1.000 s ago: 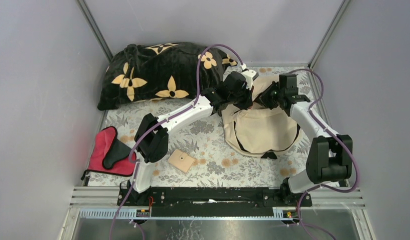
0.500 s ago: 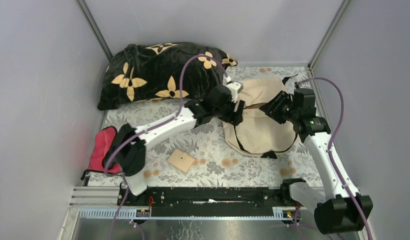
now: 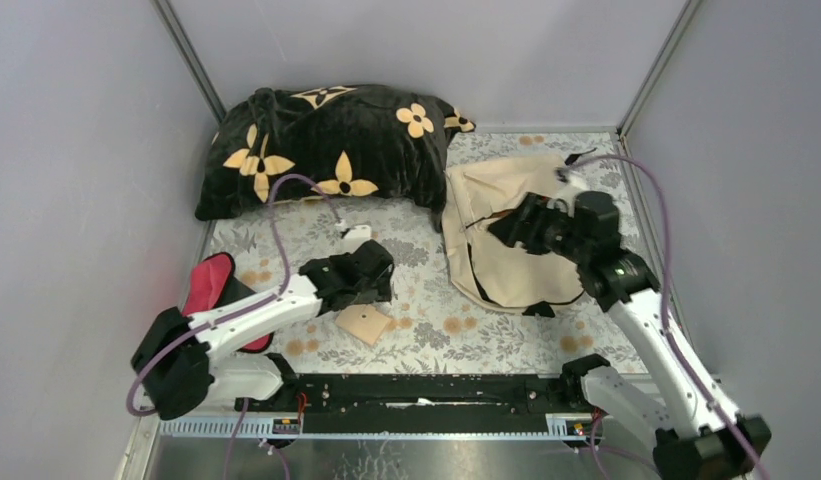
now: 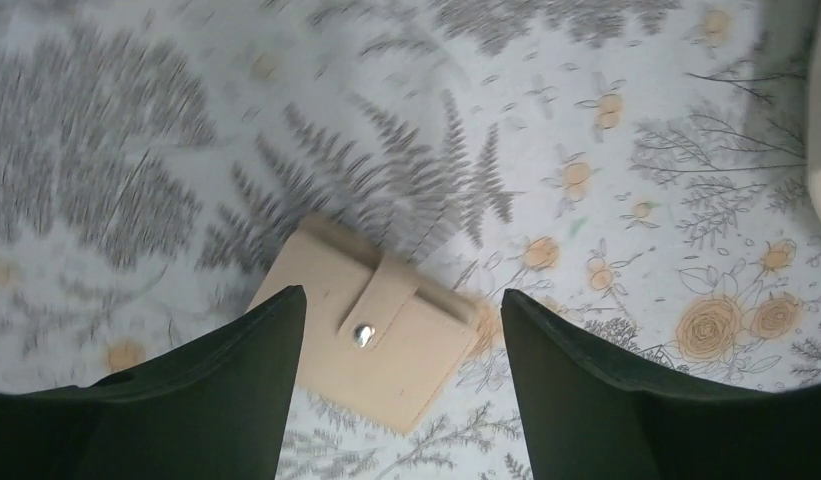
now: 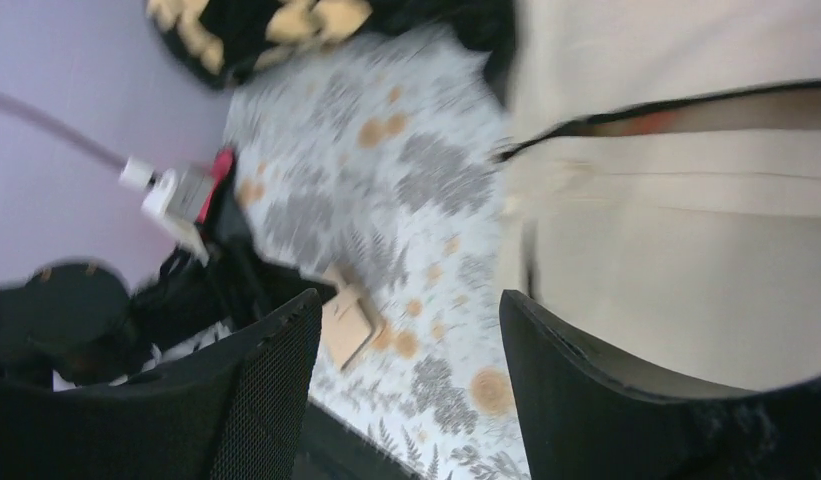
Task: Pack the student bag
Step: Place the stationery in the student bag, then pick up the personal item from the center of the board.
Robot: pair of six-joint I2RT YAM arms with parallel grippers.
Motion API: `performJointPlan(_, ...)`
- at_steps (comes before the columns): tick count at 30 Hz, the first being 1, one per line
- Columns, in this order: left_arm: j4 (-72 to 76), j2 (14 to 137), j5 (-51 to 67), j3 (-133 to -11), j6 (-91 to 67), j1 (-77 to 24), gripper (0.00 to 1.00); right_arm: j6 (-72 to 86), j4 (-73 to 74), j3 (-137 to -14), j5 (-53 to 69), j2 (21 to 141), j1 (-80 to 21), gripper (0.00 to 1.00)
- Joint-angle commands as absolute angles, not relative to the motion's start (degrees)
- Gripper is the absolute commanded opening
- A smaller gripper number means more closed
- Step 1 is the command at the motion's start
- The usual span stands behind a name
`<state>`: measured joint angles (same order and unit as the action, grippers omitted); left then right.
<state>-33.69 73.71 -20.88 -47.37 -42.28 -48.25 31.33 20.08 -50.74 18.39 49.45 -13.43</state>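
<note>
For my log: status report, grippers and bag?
Left gripper open above small tan snap wallet. Right gripper open over soft beige fabric backpack. Black flowered pillow beside it, not blocking.

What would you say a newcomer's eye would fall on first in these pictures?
Most likely the large black pillow with yellow flowers, at the far left of the table. Next comes the beige student bag at the far right, with the right gripper open above it. Nearer the front, the left gripper hangs open over a small tan wallet.
</note>
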Motion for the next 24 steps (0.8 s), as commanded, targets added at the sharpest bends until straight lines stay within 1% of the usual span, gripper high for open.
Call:
performJointPlan(1,-41.99,65.99,-24.88,-42.97,-61.97,-46.99,0.77,26.87,12.44,-55.63,17.89,56.07,-30.45,0.72)
performJointPlan(5,-43.11,63.48,-21.62,-38.15,-67.22,-42.74,0.75,25.47,9.78,-57.65,20.96,69.09,-43.23,0.72)
performJointPlan(8,-38.96,61.31,-18.32,-33.33,-67.31,-39.93,0.71,26.24,5.89,-57.1,23.8,79.16,-48.13,0.71)
performJointPlan(12,-32.7,57.33,-14.88,-26.66,-68.69,-37.91,0.61,29.85,-2.57,-55.36,29.83,90.93,-49.26,0.7)
performJointPlan(15,-29.2,55.45,-12.12,-23.32,-69.48,-37.09,0.54,29.97,-3.67,-56.54,32.51,98.48,-50.05,0.69)
performJointPlan(20,-22.71,55.6,-9.79,-20.79,-69.06,-36.76,0.44,31.46,-7.13,-56.26,35.02,105.24,-50.8,0.66)
performJointPlan(22,-20.8,56.75,-8.95,-20.74,-68.36,-36.66,0.42,31.77,-7.68,-56.54,35.84,107.15,-50.92,0.63)
performJointPlan(24,-19.58,58.52,-8.24,-21.19,-67.77,-36.63,0.41,32.18,-7.97,-56.88,36.23,108.41,-50.93,0.57)
